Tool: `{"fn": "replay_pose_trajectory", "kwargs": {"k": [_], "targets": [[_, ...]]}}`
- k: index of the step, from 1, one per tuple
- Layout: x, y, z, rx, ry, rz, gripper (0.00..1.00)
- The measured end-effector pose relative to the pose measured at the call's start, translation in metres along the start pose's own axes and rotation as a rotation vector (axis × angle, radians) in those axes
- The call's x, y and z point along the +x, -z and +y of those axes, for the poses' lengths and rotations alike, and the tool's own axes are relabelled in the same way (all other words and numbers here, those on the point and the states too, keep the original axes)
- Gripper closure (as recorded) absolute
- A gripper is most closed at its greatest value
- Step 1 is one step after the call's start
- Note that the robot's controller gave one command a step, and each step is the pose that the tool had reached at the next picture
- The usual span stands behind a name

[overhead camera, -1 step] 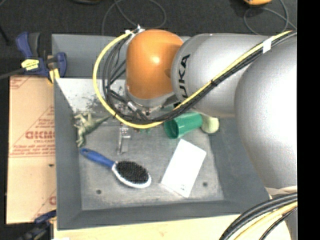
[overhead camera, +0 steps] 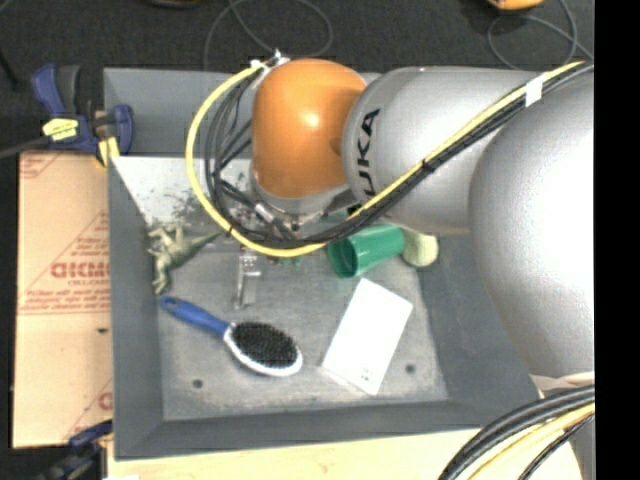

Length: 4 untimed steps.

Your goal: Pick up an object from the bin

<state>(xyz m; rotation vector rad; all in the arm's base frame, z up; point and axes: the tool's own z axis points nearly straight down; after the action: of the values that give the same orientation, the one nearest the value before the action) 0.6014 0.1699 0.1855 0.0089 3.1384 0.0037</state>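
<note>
Arm [overhead camera: 450, 158]: reaches in from the right, its orange cover [overhead camera: 300, 128] over the middle of the bin [overhead camera: 135, 368].
White card [overhead camera: 367, 334]: lies flat towards the near right corner.
Hairbrush [overhead camera: 262, 348]: blue handle, white head and black bristles; its long axis slants from the left edge towards the near edge.
Gripper [overhead camera: 245, 280]: hangs just beyond the handle, on the far side; whether it is open or closed I cannot tell.

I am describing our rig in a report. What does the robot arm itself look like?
The arm has thick, rounded silver-grey links. An orange dome-shaped cover sits at its wrist, beside a silver ring marked KUKA in black letters. A yellow cable runs along the arm and loops round the cover, with thinner black cables.
</note>
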Motion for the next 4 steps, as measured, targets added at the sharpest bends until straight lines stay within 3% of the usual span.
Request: {"fn": "replay_pose_trajectory", "kwargs": {"k": [1, 2, 3, 4], "targets": [[0.039, -0.018, -0.009, 0.000, -0.065, -0.003, 0.00], [0.040, 0.013, 0.004, 0.006, -0.018, 0.011, 0.00], [0.043, 0.001, -0.018, 0.000, 0.214, -0.013, 0.00], [0.057, -0.055, -0.020, 0.003, 0.303, -0.002, 0.00]]}}
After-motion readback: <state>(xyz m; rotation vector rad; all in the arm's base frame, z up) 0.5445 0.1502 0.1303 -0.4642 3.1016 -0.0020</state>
